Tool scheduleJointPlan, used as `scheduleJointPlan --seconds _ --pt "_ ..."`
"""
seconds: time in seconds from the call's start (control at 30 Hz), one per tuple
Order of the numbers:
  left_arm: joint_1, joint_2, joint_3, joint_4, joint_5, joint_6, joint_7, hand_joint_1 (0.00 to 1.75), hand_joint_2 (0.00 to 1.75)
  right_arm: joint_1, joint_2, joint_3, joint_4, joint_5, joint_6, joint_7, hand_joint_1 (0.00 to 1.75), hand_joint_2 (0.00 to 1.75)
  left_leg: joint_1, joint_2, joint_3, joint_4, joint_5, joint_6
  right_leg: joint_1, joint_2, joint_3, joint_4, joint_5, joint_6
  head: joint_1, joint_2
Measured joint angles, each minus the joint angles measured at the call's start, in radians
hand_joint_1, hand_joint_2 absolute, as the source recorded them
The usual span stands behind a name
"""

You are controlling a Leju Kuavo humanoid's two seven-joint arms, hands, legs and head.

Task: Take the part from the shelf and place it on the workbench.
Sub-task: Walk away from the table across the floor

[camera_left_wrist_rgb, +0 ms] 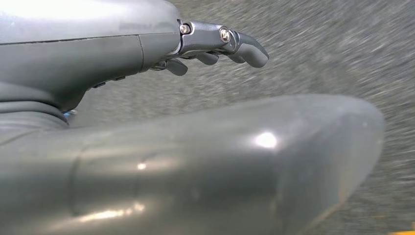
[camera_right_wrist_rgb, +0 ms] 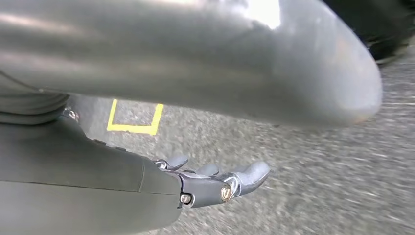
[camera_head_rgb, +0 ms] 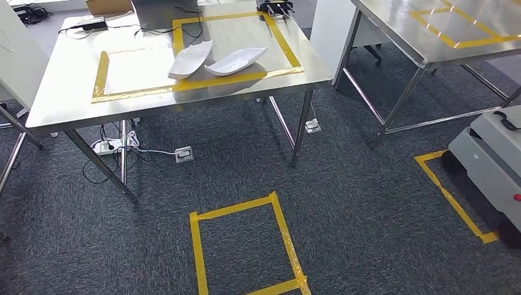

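Two white moulded parts (camera_head_rgb: 190, 58) (camera_head_rgb: 236, 60) lie side by side on the steel workbench (camera_head_rgb: 61, 92), inside a yellow tape rectangle (camera_head_rgb: 184, 83). My left hand (camera_left_wrist_rgb: 215, 46) hangs over the grey carpet with its fingers apart and nothing in it. My right hand (camera_right_wrist_rgb: 215, 178) likewise hangs above the carpet, fingers spread and empty. The thick grey thumb of each hand crosses its wrist view.
A second steel table (camera_head_rgb: 430, 37) stands at the right with its own yellow tape marks. A grey wheeled cart (camera_head_rgb: 491, 160) sits at the far right. A yellow tape square (camera_head_rgb: 242, 246) marks the carpet ahead. Cables and a power strip (camera_head_rgb: 107, 146) lie under the workbench.
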Motion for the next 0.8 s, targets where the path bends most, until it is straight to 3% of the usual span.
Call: scheduleJointPlan --seconds 0.03,0.13,0.2,0.23,0.27,0.33,0.37,0.4,0.43,0.47,0.5,0.53,0.6,0.63,0.7,0.73,0.8 --pt "0.001 -0.001 -0.001 0.001 -0.004 -0.001 0.006 0.00 0.00 0.000 0.000 0.000 0.000 -0.002 0.000 0.004 0.00 0.00 0.000 0.000 -0.004 0.001 0.003 -0.001 0.002 0.001 0.029 -0.038 0.005 -0.004 0.000 0.000" --pt "0.004 -0.004 -0.003 0.002 -0.004 -0.001 0.012 0.00 0.00 0.000 0.001 0.000 0.000 0.002 0.000 0.018 0.00 0.00 -0.001 0.001 -0.007 0.001 0.011 -0.005 0.006 0.002 0.064 -0.093 -0.011 -0.010 0.000 0.000" --pt "0.018 -0.009 -0.004 0.006 0.012 0.003 0.022 0.00 0.00 0.000 0.003 -0.001 0.000 0.007 0.000 0.081 0.00 0.00 0.001 0.000 -0.013 -0.003 0.027 -0.021 0.010 0.000 0.083 -0.154 -0.019 -0.024 0.004 0.000" --pt "0.028 -0.011 -0.004 0.008 0.021 0.004 0.027 0.00 0.00 0.001 0.005 -0.004 0.000 0.004 0.000 0.119 0.00 0.00 0.002 -0.001 -0.021 0.006 0.017 -0.031 0.010 -0.001 0.083 -0.181 -0.014 -0.034 0.005 0.000" --pt "0.037 -0.012 -0.003 0.011 0.026 0.006 0.029 0.00 0.00 0.001 0.007 -0.009 0.000 -0.007 0.000 0.147 0.00 0.00 0.004 -0.002 -0.032 0.033 -0.015 -0.039 0.008 -0.003 0.070 -0.186 0.001 -0.042 0.006 0.000" --pt "0.045 -0.011 -0.003 0.013 0.012 0.005 0.036 0.00 0.00 0.003 0.008 -0.021 0.000 -0.025 0.000 0.172 0.00 0.00 0.007 -0.004 -0.062 0.143 -0.115 -0.050 0.005 -0.006 0.042 -0.187 0.026 -0.050 0.005 0.000" --pt "0.046 -0.011 -0.003 0.014 0.001 0.004 0.040 0.00 0.00 0.004 0.008 -0.025 0.000 -0.027 0.000 0.180 0.00 0.00 0.008 -0.004 -0.072 0.204 -0.149 -0.054 0.005 -0.008 0.027 -0.184 0.037 -0.049 0.005 0.000" --pt "0.047 -0.012 -0.003 0.014 -0.006 0.003 0.042 0.00 0.00 0.005 0.008 -0.027 0.000 -0.026 0.000 0.184 0.00 0.00 0.010 -0.004 -0.072 0.246 -0.158 -0.057 0.004 -0.010 0.010 -0.180 0.047 -0.048 0.006 0.000" --pt "0.047 -0.012 -0.003 0.015 -0.010 0.002 0.041 0.00 0.00 0.006 0.008 -0.028 0.000 -0.024 0.000 0.182 0.00 0.00 0.011 -0.003 -0.058 0.259 -0.144 -0.060 0.003 -0.011 -0.006 -0.175 0.057 -0.045 0.006 0.000" --pt "0.046 -0.013 -0.003 0.015 -0.010 0.002 0.038 0.00 0.00 0.006 0.008 -0.028 0.000 -0.023 0.000 0.175 0.00 0.00 0.013 -0.003 -0.027 0.237 -0.117 -0.062 0.002 -0.012 -0.023 -0.168 0.066 -0.042 0.006 0.000" --pt "0.045 -0.013 -0.003 0.015 -0.009 0.002 0.035 0.00 0.00 0.006 0.008 -0.029 0.000 -0.023 0.000 0.162 0.00 0.00 0.015 -0.004 0.020 0.184 -0.095 -0.063 0.000 -0.012 -0.039 -0.160 0.074 -0.037 0.006 0.000" --pt "0.043 -0.014 -0.003 0.014 -0.010 0.001 0.030 0.00 0.00 0.006 0.007 -0.030 -0.001 -0.024 0.000 0.148 0.00 0.00 0.015 -0.004 0.074 0.115 -0.090 -0.065 -0.001 -0.012 -0.053 -0.152 0.081 -0.031 0.006 0.000" --pt "0.036 -0.017 -0.003 0.013 -0.018 -0.002 0.021 0.00 0.00 0.006 0.006 -0.032 -0.002 -0.025 0.000 0.117 0.00 0.00 0.012 -0.008 0.140 0.011 -0.109 -0.057 0.000 -0.012 -0.069 -0.142 0.095 -0.019 0.007 0.000" --pt "0.033 -0.018 -0.004 0.013 -0.024 -0.004 0.018 0.00 0.00 0.005 0.005 -0.033 -0.003 -0.022 0.000 0.102 0.00 0.00 0.009 -0.009 0.147 -0.008 -0.117 -0.050 0.000 -0.012 -0.072 -0.142 0.103 -0.013 0.007 0.000" --pt "0.028 -0.021 -0.004 0.013 -0.031 -0.009 0.015 0.00 0.00 0.005 0.005 -0.034 -0.003 -0.009 0.000 0.075 0.00 0.00 0.008 -0.006 0.130 -0.012 -0.106 -0.029 -0.001 -0.011 -0.076 -0.142 0.115 -0.001 0.008 0.000" --pt "0.025 -0.022 -0.004 0.013 -0.033 -0.012 0.015 0.00 0.00 0.006 0.005 -0.034 -0.003 -0.003 0.000 0.063 0.00 0.00 0.009 -0.004 0.120 -0.012 -0.095 -0.018 -0.003 -0.009 -0.083 -0.134 0.102 0.005 0.008 0.000" --pt "0.018 -0.025 -0.004 0.013 -0.035 -0.015 0.014 0.00 0.00 0.007 0.005 -0.034 -0.003 0.005 0.002 0.042 0.00 0.00 0.011 0.000 0.095 -0.014 -0.070 -0.002 -0.005 -0.004 -0.111 -0.063 0.019 0.014 0.009 0.000"
